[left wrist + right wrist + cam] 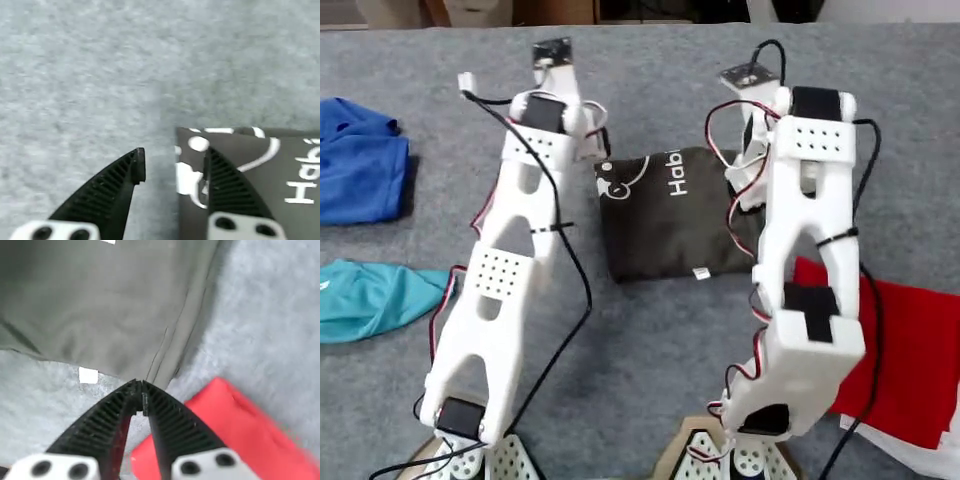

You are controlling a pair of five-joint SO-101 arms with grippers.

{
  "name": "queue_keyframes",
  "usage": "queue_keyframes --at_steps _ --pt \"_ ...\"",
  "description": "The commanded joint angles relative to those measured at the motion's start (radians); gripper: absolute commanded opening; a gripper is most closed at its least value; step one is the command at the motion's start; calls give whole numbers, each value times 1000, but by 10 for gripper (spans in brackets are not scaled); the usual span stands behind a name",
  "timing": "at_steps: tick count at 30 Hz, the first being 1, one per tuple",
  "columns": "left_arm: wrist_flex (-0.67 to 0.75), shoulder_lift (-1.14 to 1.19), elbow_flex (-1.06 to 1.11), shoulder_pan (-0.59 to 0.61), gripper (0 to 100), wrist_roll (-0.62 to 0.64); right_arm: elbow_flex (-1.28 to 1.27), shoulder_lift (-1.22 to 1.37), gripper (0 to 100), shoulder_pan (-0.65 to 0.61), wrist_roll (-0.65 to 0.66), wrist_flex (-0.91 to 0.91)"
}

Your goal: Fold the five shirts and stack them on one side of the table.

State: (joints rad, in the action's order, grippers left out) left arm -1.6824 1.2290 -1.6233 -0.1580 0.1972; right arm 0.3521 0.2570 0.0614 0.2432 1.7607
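Left fingers (107, 192) are spread astride the black shirt (280, 165) corner, right fingers (175, 427) clenched at its hem; cloth should be pinched fully before folding.

High camera looking down over table (650, 90), wrist cameras close above it, all sharing black shirt (665, 225)
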Motion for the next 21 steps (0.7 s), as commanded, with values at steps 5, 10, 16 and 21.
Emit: queue_keyframes --at_steps 5,10,16,21 --pt "-31 -71 54 8 222 -69 -128 -266 5 107 -89 18" --pt "-32 -74 57 -28 222 -169 -355 -374 5 107 -89 20" --pt "-32 -68 66 -54 256 -184 -575 -441 5 107 -98 3" --pt "-20 -65 58 -69 280 -190 -696 -461 120 102 -465 -160"
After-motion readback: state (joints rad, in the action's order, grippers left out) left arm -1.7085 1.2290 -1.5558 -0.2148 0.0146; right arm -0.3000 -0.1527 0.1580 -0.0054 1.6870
